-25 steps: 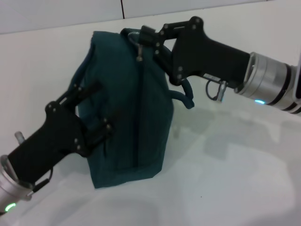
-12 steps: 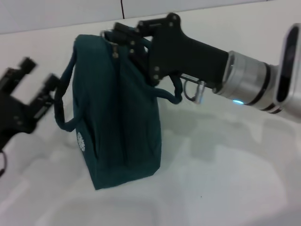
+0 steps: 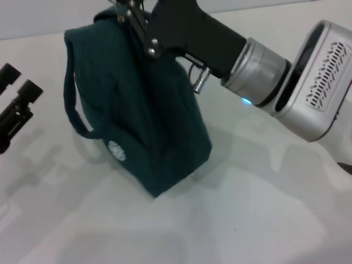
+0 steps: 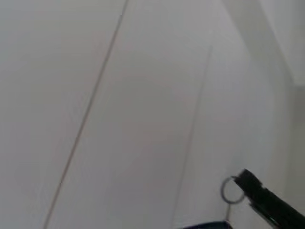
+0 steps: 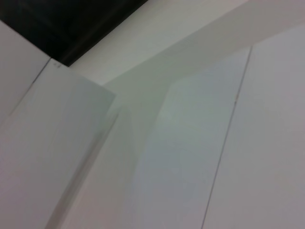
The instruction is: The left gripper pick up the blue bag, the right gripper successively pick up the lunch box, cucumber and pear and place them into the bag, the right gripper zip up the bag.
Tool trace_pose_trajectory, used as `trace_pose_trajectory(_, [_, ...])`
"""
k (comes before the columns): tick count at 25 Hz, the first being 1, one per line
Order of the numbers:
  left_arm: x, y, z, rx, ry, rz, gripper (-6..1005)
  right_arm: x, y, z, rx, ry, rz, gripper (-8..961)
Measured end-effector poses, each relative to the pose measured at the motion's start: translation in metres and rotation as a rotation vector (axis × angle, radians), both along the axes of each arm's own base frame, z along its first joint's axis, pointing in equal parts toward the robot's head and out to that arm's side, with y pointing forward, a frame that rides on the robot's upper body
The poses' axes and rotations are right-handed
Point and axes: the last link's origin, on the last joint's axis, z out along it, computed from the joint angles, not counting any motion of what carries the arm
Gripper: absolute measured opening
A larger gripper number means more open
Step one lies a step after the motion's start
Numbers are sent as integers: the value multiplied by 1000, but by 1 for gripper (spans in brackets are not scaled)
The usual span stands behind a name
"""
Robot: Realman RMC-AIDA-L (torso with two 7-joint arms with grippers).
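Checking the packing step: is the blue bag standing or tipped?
Tipped, hanging. The blue bag hangs above the table; the right pincer is at its top.

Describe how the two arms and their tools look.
The right tool is a black claw with bolted linkage bars on a black body, joined to a silver cylindrical wrist with a small blue light and a grey vented housing. The left tool shows only black fingers and bars at the head view's edge.

Matt woven-looking cloth blue bag (image 3: 148,110); seemingly smooth white table (image 3: 264,209).
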Motion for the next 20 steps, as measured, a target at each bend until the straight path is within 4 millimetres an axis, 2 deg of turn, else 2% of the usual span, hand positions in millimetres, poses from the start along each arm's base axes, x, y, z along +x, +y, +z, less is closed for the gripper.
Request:
trace_pose_trajectory(6, [-4,-3,5,4,8,10,702,-12,-10,-10,-53,-2,50,8])
trace_pose_trajectory(10, [-9,1,8,18,23,42,702,-11,-17,-17,-83,-19,61,8])
trace_pose_trajectory(20, [-13,3,11,49,23,73,701,-11,-17,-24,-100,-53,45,5])
